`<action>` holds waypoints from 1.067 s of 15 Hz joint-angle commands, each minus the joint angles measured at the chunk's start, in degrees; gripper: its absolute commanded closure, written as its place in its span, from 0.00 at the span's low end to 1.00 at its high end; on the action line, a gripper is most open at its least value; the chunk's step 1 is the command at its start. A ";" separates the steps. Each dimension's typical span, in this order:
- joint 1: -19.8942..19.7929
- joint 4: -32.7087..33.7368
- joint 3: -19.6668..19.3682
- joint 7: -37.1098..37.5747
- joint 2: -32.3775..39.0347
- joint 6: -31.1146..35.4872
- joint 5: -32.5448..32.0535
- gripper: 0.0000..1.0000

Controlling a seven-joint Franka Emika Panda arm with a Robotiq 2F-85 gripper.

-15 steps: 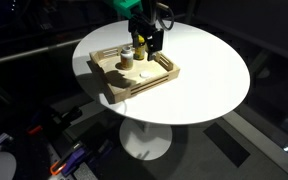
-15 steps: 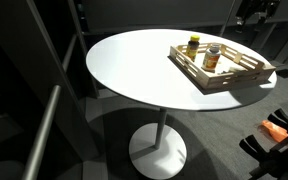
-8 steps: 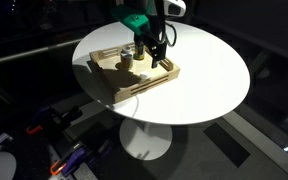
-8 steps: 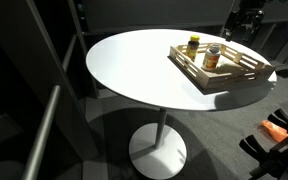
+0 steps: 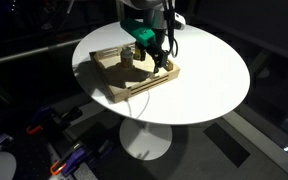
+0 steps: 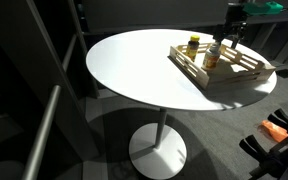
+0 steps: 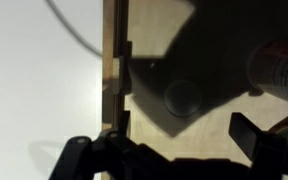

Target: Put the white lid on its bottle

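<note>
Wrist view: the small round white screw lid [image 7: 182, 97] lies flat on the floor of the slatted wooden tray [image 7: 111, 50] (deep in shadow), the black Robotiq gripper [image 7: 164, 140] over it, fingers spread apart and empty. In an exterior view, the short orange-labelled white bottle [image 6: 213, 57] stands upright in that tray, near a yellow-capped bottle [image 6: 193, 44].

Round white table [image 5: 209, 80] on pedestal base [image 5: 146, 140]. Slatted wooden tray [image 6: 232, 80] near table edge. Yellow-capped dark bottle [image 6: 192, 45] upright inside tray.
</note>
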 commanded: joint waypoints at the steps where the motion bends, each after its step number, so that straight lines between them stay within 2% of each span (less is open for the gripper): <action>1: -0.15 3.66 0.30 -1.98 3.09 -1.61 1.87 0.00; 7: 0.30 3.42 0.98 -1.90 3.77 -1.52 2.04 0.00; 16: 2.83 1.25 -0.90 2.66 3.20 0.03 -0.44 0.00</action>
